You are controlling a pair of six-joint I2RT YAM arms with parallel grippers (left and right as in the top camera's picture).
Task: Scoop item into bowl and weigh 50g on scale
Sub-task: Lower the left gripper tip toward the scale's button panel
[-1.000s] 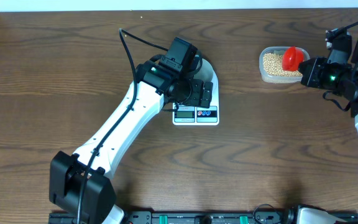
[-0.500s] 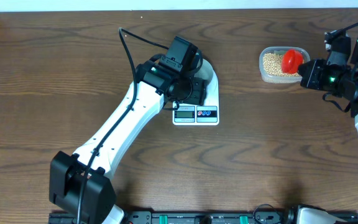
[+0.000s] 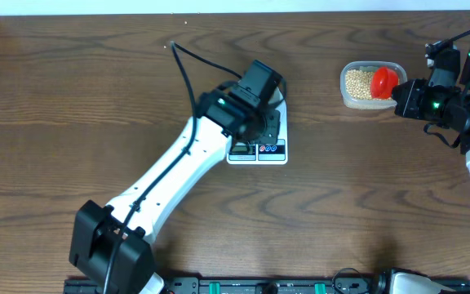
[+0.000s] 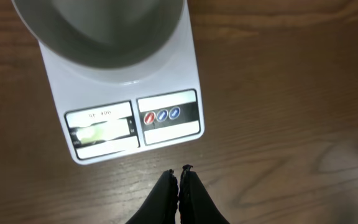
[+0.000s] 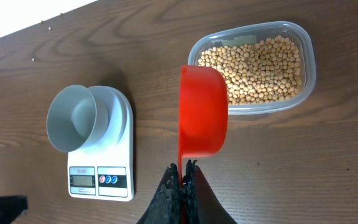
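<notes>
The scale [image 3: 272,153] is lying near the middle of the wooden table [image 3: 55,98], with its display [image 4: 101,130] glowing pale green on the near edge and the red and blue buttons [image 4: 161,116] sitting just to the right of it. The bowl [image 5: 73,118] is resting on the far part of the scale's platform, its rim overhanging the far edge. In the overhead view the left arm [image 3: 178,163] is reaching across from the near left and is covering most of the bowl.

The left gripper [image 4: 180,175] is hanging above the scale, lined up roughly with the buttons. Its two dark fingers are pressing tip to tip, clenched on nothing.

Well to the right and farther back, the beans [image 5: 253,59] are lying in a clear plastic tub [image 5: 308,62]. The right gripper [image 5: 181,169] is clamping the handle of a red scoop [image 5: 202,112], with its fingers pinching tight around it. The scoop's cup is turning its side to the wrist camera and is hanging over the tub's right end in the overhead view. Whether the cup is touching the beans, or carrying any, cannot be told.
</notes>
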